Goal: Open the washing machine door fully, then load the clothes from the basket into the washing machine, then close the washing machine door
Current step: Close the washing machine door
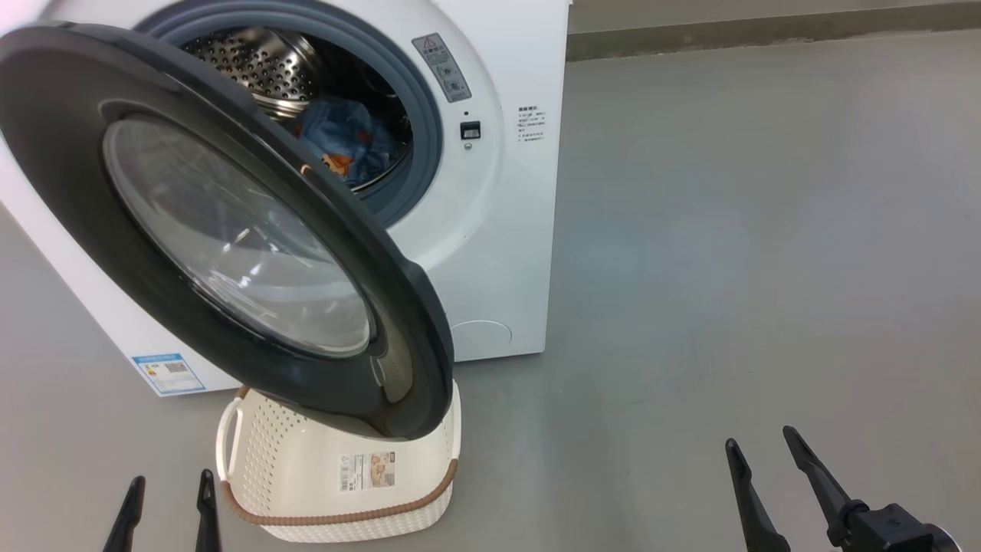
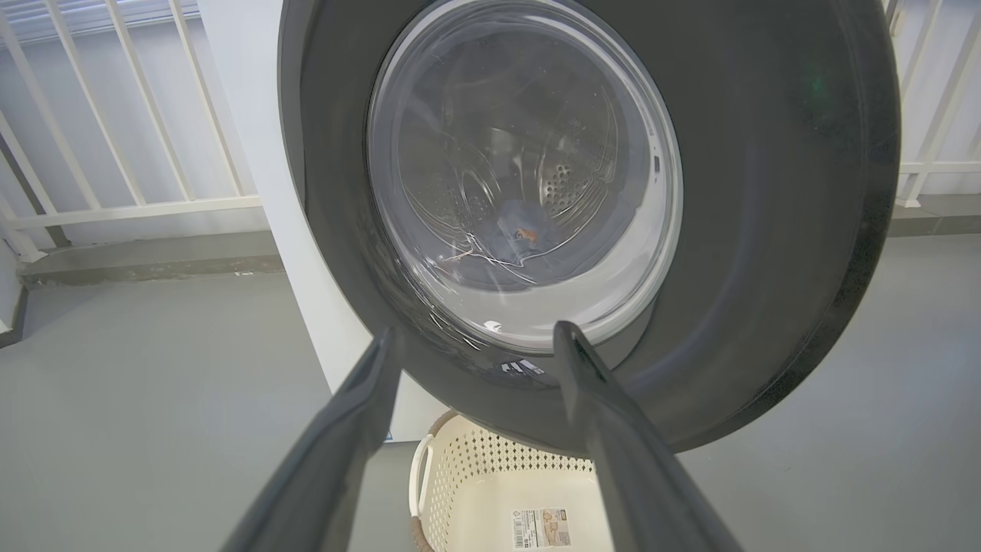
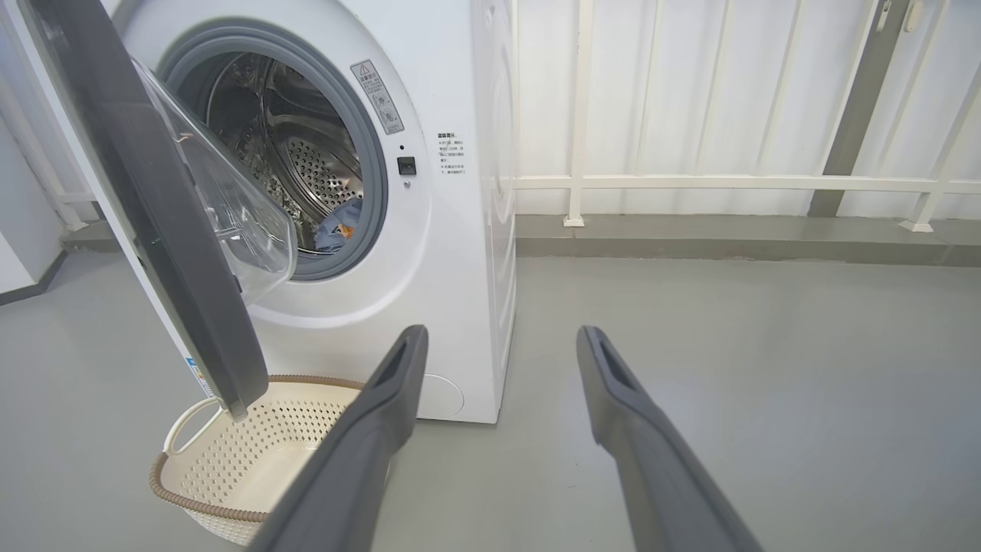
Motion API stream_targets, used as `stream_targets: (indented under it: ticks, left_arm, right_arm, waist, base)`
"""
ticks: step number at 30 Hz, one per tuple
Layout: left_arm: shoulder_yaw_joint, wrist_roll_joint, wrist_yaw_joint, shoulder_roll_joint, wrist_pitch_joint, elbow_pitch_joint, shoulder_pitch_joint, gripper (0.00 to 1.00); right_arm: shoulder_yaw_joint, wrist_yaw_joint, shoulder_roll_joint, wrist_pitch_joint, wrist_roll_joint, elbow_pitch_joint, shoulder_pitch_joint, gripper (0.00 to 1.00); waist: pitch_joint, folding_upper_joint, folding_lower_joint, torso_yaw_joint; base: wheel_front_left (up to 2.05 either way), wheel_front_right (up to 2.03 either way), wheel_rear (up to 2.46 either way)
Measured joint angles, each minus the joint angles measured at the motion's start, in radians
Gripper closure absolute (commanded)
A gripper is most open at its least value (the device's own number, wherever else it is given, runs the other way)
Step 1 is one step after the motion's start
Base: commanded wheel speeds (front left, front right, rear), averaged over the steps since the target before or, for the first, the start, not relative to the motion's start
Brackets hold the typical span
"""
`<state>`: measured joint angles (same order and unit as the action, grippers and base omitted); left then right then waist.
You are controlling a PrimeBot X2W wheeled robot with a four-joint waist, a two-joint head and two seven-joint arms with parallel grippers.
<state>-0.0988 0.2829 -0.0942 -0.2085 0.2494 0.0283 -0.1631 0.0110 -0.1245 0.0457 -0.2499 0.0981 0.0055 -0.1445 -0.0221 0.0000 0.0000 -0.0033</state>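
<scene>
The white washing machine [image 1: 490,230] stands at the upper left with its black-rimmed door [image 1: 69,153] swung out toward me, partly open. Light blue clothes [image 1: 345,142] with orange print lie inside the steel drum; they also show in the right wrist view, clothes [image 3: 341,226]. Under the door's lower edge sits the cream basket [image 1: 306,468], with only a paper label on its bottom. My left gripper [image 1: 168,502] is open at the lower left, just left of the basket. At the lower right, over bare floor, my right gripper [image 1: 766,452] is open too.
Grey floor [image 1: 728,268] stretches to the right of the machine. A white railing [image 3: 728,182] and a raised kerb run behind it. In the left wrist view the door [image 2: 766,192] hangs close in front of my fingers [image 2: 368,391], above the basket [image 2: 475,483].
</scene>
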Motion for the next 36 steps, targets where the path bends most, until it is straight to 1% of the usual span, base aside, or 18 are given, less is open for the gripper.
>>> stream_targets:
  ticks: [1, 2, 3, 12, 17, 19, 22, 26, 33, 36]
  left_arm:
    - [0.0, 0.0, -0.003, 0.0, 0.0, 0.0, 0.0, 0.0]
    - [-0.001, 0.0, -0.007, 0.0, 0.0, 0.0, 0.0, 0.0]
    - [-0.001, 0.0, -0.007, 0.0, 0.0, 0.0, 0.0, 0.0]
    - [-0.006, 0.0, -0.007, 0.001, 0.0, 0.001, 0.0, 0.0]
    - [-0.017, 0.0, -0.005, 0.001, 0.0, 0.001, 0.005, 0.0]
    - [-0.024, -0.001, 0.002, 0.003, 0.0, 0.001, 0.007, 0.0]
    - [-0.035, -0.009, 0.007, 0.01, 0.0, 0.003, 0.019, 0.0]
    - [-0.048, -0.011, 0.012, 0.021, 0.0, 0.004, 0.045, 0.0]
    - [-0.07, -0.023, 0.031, 0.04, 0.0, 0.018, 0.096, 0.0]
    - [-0.081, -0.037, 0.047, 0.049, 0.0, 0.024, 0.131, 0.0]
  right_arm:
    - [0.001, 0.0, 0.0, 0.0, 0.0, 0.0, 0.0, 0.51]
    - [0.001, 0.0, 0.0, 0.0, 0.0, 0.0, 0.0, 0.98]
    - [0.001, 0.0, 0.0, 0.0, 0.0, 0.0, 0.0, 1.0]
    - [0.002, 0.0, 0.0, 0.0, 0.002, 0.011, 0.0, 1.0]
    - [0.003, 0.0, -0.001, 0.001, 0.009, 0.035, 0.001, 1.0]
    - [0.002, 0.0, -0.001, 0.001, 0.009, 0.05, 0.006, 1.0]
    - [-0.003, 0.0, 0.002, 0.002, 0.011, 0.085, 0.046, 1.0]
    - [-0.008, 0.0, 0.017, 0.002, 0.027, 0.165, 0.135, 1.0]
    - [-0.044, 0.0, 0.048, 0.002, 0.038, 0.358, 0.317, 1.0]
    - [-0.062, 0.0, 0.056, 0.001, 0.039, 0.43, 0.401, 1.0]
  waist:
    - [0.0, 0.0, 0.0, 0.0]
    - [0.0, 0.0, 0.0, 0.001]
    - [0.0, 0.0, 0.0, 0.001]
    - [0.004, 0.0, 0.0, 0.013]
    - [0.007, 0.0, 0.0, 0.037]
    - [0.009, 0.0, 0.0, 0.05]
    - [0.014, 0.0, 0.0, 0.069]
    - [0.027, 0.0, 0.0, 0.096]
    - [0.052, 0.0, 0.0, 0.16]
    - [0.064, 0.0, 0.0, 0.192]
  base:
    - [0.0, 0.0, 0.0]
    - [0.0, 0.0, 0.0]
    - [0.0, 0.0, 0.0]
    - [0.0, 0.0, 0.0]
    - [0.0, 0.0, 0.0]
    - [0.0, 0.0, 0.0]
    - [0.0, 0.0, 0.0]
    - [0.0, 0.0, 0.0]
    - [0.0, 0.0, 0.0]
    - [0.0, 0.0, 0.0]
